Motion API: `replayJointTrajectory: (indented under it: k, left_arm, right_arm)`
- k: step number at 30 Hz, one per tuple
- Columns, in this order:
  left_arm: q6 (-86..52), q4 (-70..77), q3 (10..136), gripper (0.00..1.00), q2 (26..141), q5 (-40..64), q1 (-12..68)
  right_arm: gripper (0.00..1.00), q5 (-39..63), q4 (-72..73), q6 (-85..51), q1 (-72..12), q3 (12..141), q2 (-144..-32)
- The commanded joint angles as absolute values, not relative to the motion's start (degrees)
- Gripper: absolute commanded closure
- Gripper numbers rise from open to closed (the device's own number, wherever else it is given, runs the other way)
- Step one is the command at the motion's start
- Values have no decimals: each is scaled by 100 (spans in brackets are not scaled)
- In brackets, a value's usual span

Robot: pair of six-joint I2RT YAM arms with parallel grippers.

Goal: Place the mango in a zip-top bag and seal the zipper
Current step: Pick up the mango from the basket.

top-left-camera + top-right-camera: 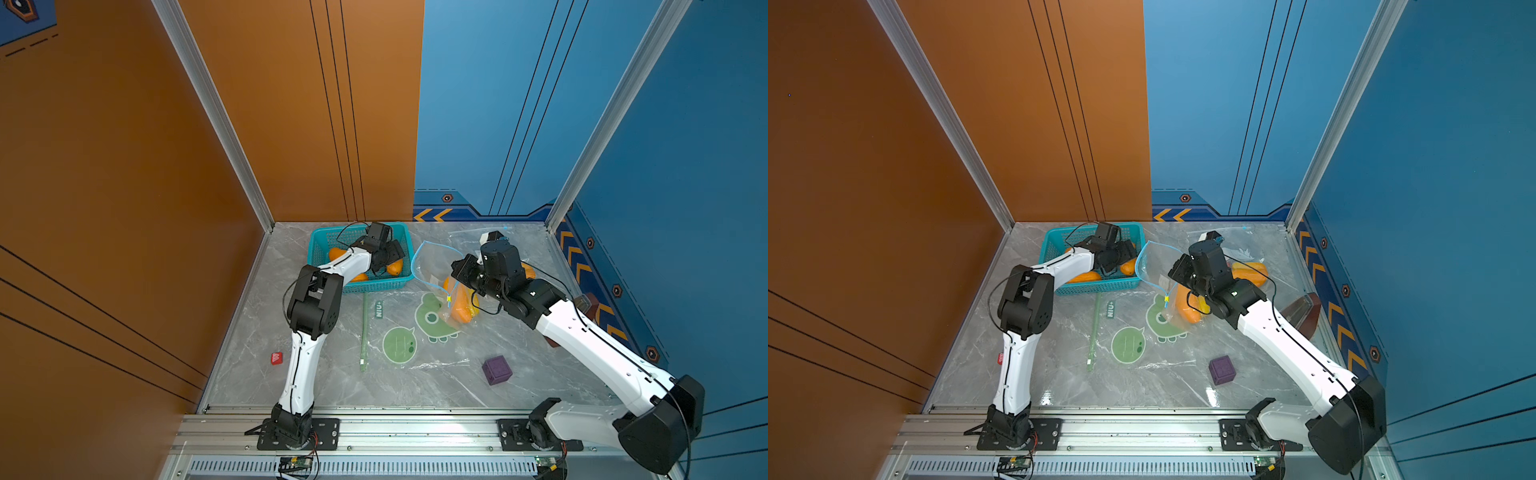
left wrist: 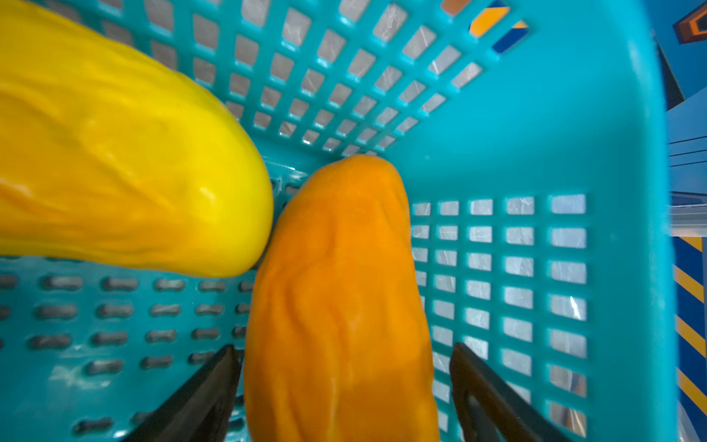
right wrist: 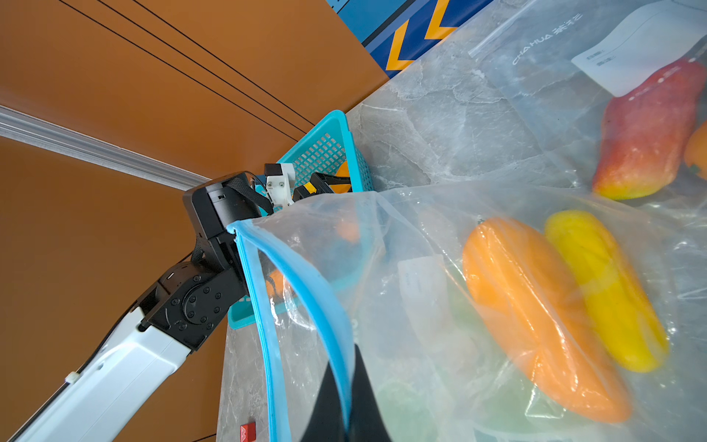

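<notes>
In the left wrist view an orange mango [image 2: 340, 298] lies in a teal basket [image 2: 535, 153], its tip against a yellow mango [image 2: 114, 153]. My left gripper [image 2: 343, 347] is open and straddles the orange mango, one finger close on each side. In both top views this gripper [image 1: 390, 253] is down inside the basket [image 1: 320, 245]. My right gripper [image 3: 350, 367] is shut on the blue zipper rim of a clear zip-top bag [image 3: 401, 268]. The bag's mouth gapes toward the basket. An orange mango [image 3: 535, 313] and a yellow one [image 3: 604, 287] lie inside it.
Behind the held bag, another clear bag holds a red mango [image 3: 646, 130]. A flat bag with green cartoon prints [image 1: 399, 345] and a green zipper strip [image 1: 364, 332] lies mid-table. A purple cube [image 1: 496, 370] and a small red block [image 1: 276, 358] sit nearer the front. Walls enclose three sides.
</notes>
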State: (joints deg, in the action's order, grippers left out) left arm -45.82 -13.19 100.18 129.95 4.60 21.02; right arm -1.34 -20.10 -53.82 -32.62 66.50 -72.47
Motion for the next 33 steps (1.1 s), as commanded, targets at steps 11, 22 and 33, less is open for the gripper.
replayJointTrajectory:
  k: [11,22,33]
  left_arm:
    - [-4757,-1411,10178,49,12935,559,2057]
    - [-4468,-1398,9997,67,12132,324,2096]
    - [-4128,-1371,9343,67,10695,-205,2314]
  right_arm:
    - [100,-287,-2155,-5291,-3294,6601,-7158]
    - [100,-309,-2162,-5274,-3281,6609,-7152]
    - [100,-342,-2168,-5265,-3278,6592,-7180]
